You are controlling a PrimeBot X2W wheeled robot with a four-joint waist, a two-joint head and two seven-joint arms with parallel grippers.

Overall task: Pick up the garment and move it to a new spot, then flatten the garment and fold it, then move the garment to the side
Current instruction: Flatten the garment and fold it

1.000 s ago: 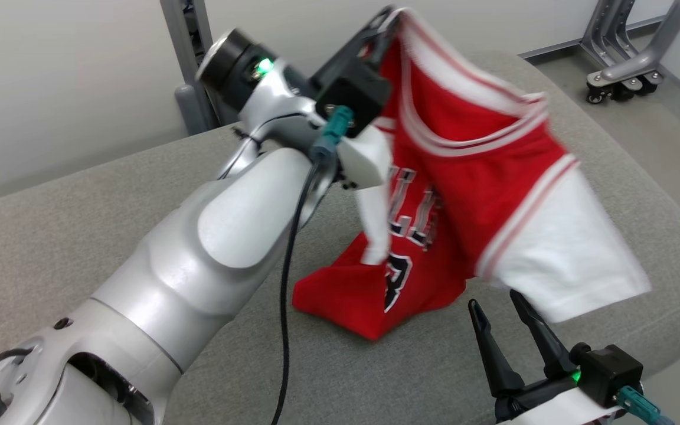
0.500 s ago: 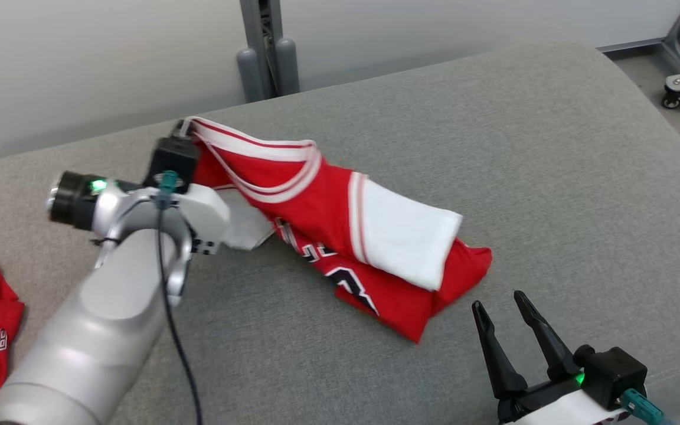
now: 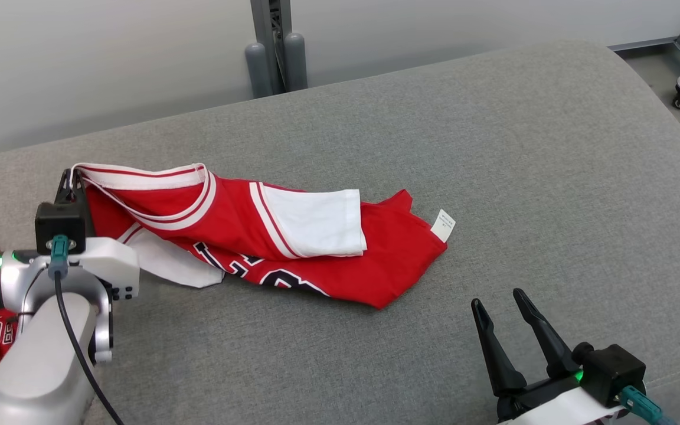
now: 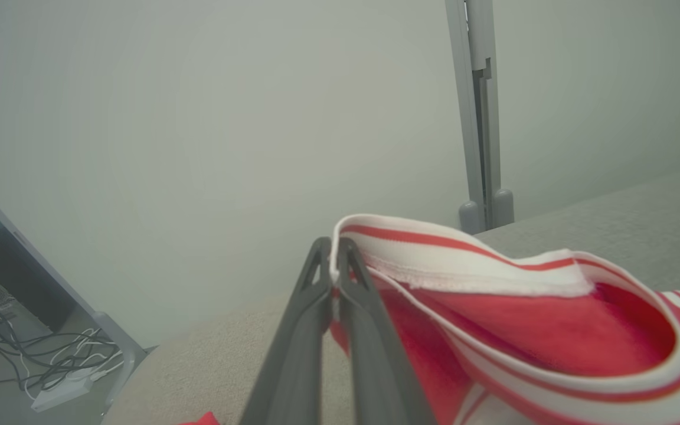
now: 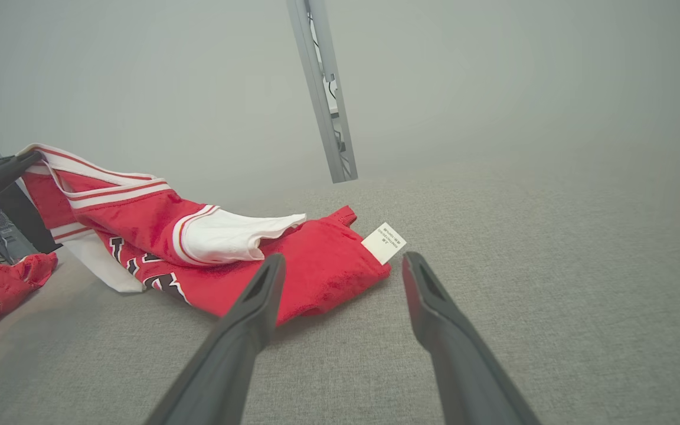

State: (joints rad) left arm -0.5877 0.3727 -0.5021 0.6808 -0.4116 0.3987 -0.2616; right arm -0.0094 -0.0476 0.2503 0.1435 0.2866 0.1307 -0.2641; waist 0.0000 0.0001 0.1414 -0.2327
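Grey padded worktop (image 3: 493,147) carries the red garment (image 3: 346,271), lying crumpled toward 9 o'clock. Left fingers (image 4: 310,307) pinch its white striped trim, raised, probably to drag it flat; right fingers (image 3: 491,348) hover spread and empty at 5 o'clock.

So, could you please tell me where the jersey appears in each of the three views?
Head view: jersey lies centre-left on the couch.
Left wrist view: lower right, collar pinched by the left gripper.
Right wrist view: left of centre, on the couch.
Shared landmark: the grey post behind the couch.
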